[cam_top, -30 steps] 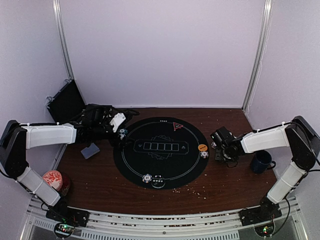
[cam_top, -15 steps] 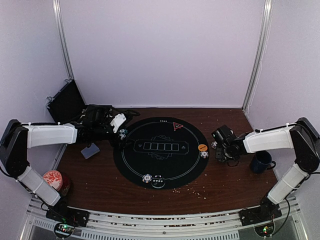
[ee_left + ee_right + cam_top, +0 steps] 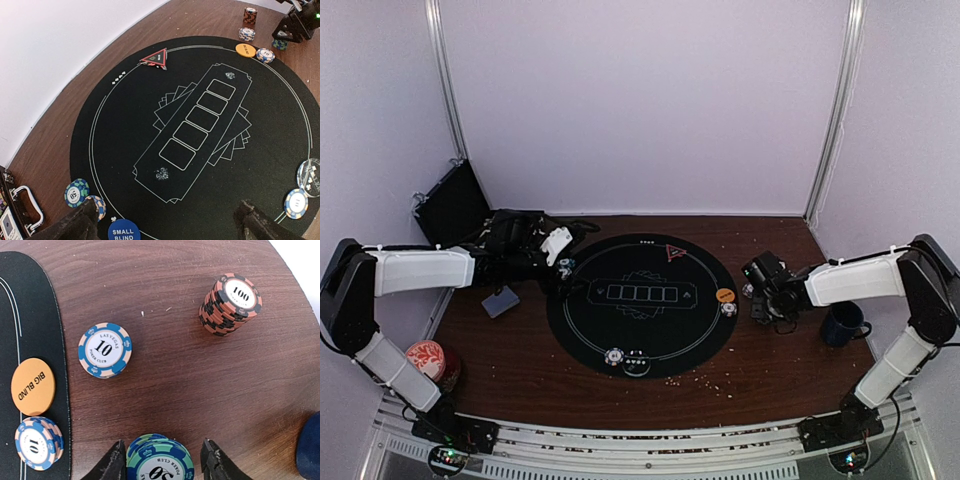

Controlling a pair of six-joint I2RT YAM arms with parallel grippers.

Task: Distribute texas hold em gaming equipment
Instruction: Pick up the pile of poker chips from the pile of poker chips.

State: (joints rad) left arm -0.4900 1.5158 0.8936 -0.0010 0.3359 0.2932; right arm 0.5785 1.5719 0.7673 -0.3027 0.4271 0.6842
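My right gripper (image 3: 161, 456) stands partly open around a green-and-blue "50" chip stack (image 3: 159, 465) on the wood. Its left finger is against the stack and a sliver of table shows at the right finger. Beyond lie a "10" stack (image 3: 104, 350), a red "100" stack (image 3: 230, 304), the orange BIG BLIND button (image 3: 33, 386) and a "10" stack (image 3: 38, 439) on the mat edge. My left gripper (image 3: 165, 231) hangs wide open over the mat's left edge, holding nothing, beside a teal chip (image 3: 76, 192) and the blue SMALL BLIND button (image 3: 123, 231). The red triangle (image 3: 155, 57) lies at the far rim.
The round black mat (image 3: 590, 320) fills the table's middle, with a blue chip (image 3: 296, 203) and a clear disc (image 3: 310, 175) at its near edge. Grey-backed cards (image 3: 501, 301) lie left of it. A dark mug (image 3: 843, 323) stands right, a red-topped can (image 3: 428, 358) front left, a black case (image 3: 450, 205) back left.
The right arm's forearm has shifted slightly while its gripper stays at the green chip stack. The left arm has not moved.
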